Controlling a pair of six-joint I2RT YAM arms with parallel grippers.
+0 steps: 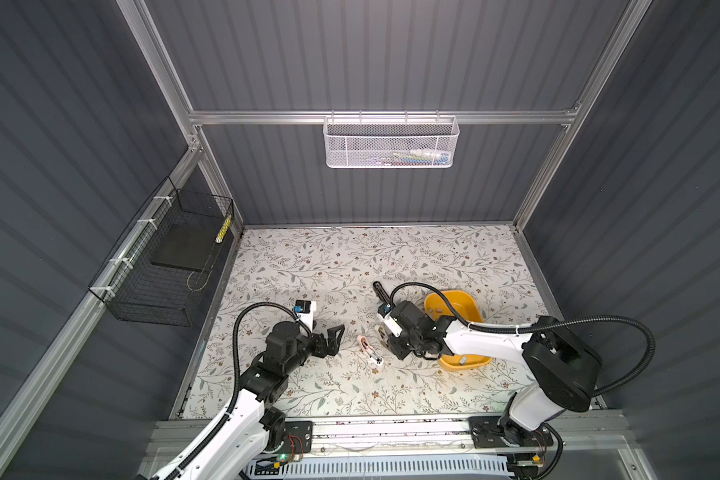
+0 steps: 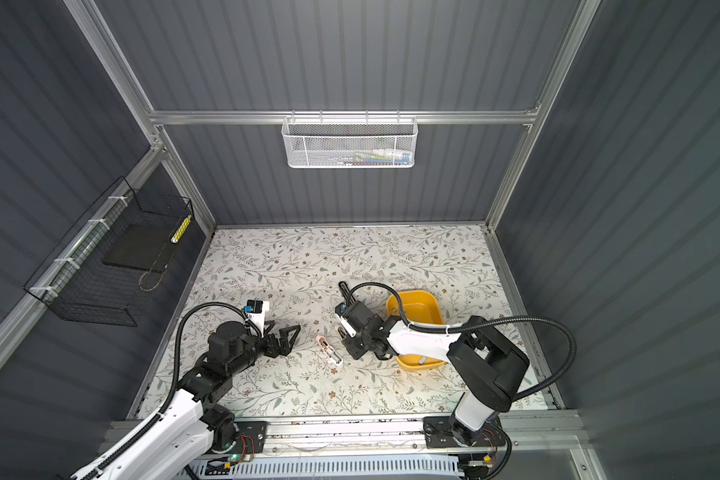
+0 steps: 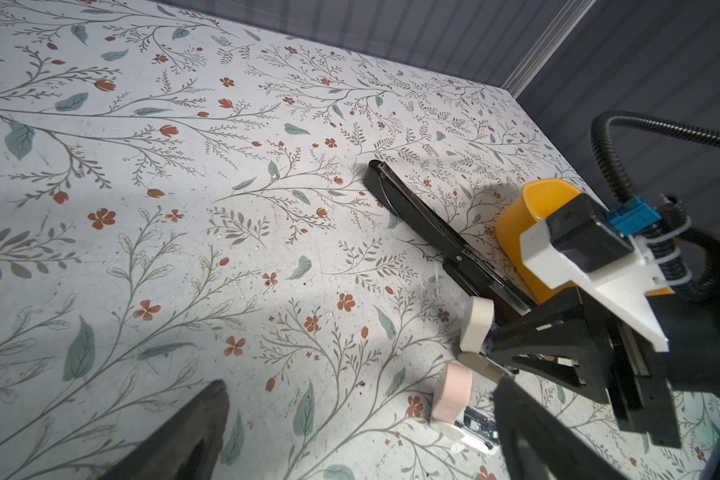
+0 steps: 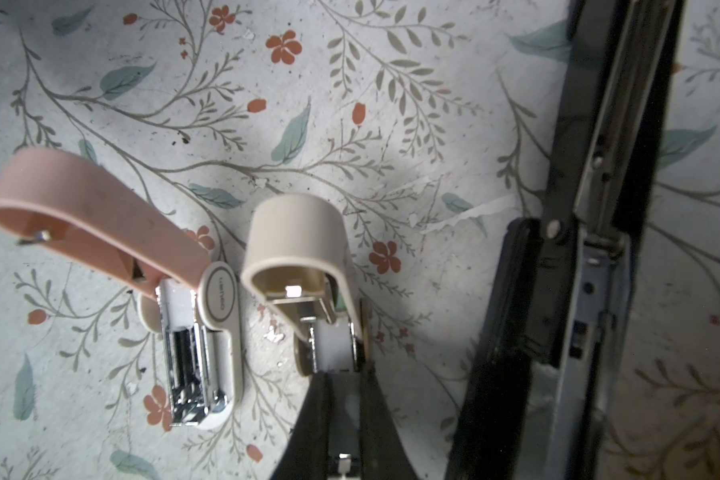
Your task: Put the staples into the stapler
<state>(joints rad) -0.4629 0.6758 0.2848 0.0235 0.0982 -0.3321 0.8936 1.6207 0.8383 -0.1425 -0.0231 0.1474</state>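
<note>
Three staplers open, one strip pinched

Three staplers sit on the table [image 1: 308, 257] with their lids up. The pink stapler [image 4: 100, 216] and the beige stapler [image 4: 296, 237] lie just beside each other. The long black stapler [image 4: 558, 291] lies behind the beige one, beside the yellow bin [image 1: 470, 303]. The right gripper [image 4: 344, 374] is clenched on a thin grey strip [image 4: 348, 409], with its fingertips right at the beige stapler's bare channel. Whether the strip touches the channel cannot be told. More staples [image 1: 463, 360] lie loose in the bin. The left gripper [image 1: 334, 341] hovers spread wide, near the pink stapler and apart from it.
</note>
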